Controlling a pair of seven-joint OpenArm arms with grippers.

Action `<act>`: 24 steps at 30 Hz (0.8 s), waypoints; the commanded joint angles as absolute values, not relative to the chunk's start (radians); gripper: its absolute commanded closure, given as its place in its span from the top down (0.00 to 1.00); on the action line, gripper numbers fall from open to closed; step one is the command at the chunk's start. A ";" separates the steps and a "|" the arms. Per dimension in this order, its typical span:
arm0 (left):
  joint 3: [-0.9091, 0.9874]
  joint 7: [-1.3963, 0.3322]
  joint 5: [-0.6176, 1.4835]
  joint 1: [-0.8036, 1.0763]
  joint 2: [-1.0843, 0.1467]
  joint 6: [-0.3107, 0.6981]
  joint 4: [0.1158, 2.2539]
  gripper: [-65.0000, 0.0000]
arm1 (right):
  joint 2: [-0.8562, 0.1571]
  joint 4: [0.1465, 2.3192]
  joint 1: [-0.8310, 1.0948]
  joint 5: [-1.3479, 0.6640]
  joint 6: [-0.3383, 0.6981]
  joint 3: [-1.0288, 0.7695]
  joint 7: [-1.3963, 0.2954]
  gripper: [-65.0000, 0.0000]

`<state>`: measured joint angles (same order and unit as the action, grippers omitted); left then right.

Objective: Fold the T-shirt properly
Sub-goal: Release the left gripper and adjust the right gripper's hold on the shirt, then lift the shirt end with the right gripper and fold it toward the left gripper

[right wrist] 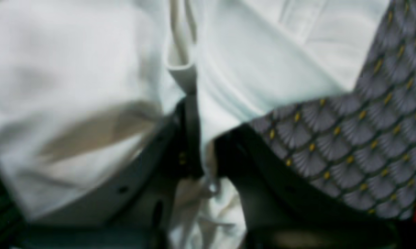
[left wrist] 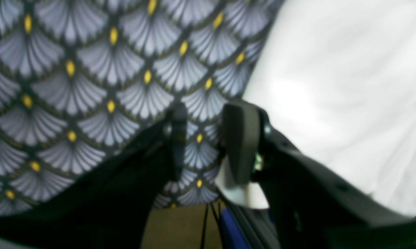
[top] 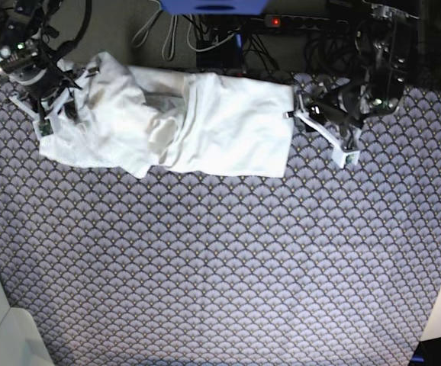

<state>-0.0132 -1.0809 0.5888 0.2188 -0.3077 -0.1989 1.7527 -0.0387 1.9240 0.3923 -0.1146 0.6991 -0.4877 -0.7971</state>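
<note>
Fan-patterned grey cloth (left wrist: 90, 90) with yellow dots fills most of my left wrist view, with the white T-shirt (left wrist: 349, 86) along its right side. My left gripper (left wrist: 208, 138) has its fingers spread apart with only the patterned cloth between them.

From my right wrist, the T-shirt (right wrist: 263, 62) covers most of the picture, and my right gripper (right wrist: 202, 148) is clamped on a fold of it.

Seen from the base, the T-shirt (top: 228, 126) lies bunched at the far edge of the patterned cloth (top: 220, 267). My right gripper (top: 49, 99) sits at its left end; my left gripper (top: 306, 113) is just beside its right edge.
</note>
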 commanded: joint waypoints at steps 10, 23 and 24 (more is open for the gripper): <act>-0.012 -1.070 0.596 0.206 -0.305 -0.197 1.741 0.34 | 0.010 1.977 0.383 -0.125 0.698 -0.507 -0.773 0.00; -0.015 -1.024 0.604 0.209 -0.297 -0.196 1.689 0.17 | 0.097 2.018 0.361 -0.127 0.698 -0.499 -0.773 0.00; -0.015 -1.024 0.604 0.211 -0.297 -0.196 1.689 0.10 | 0.099 2.018 0.358 -0.127 0.698 -0.496 -0.773 0.00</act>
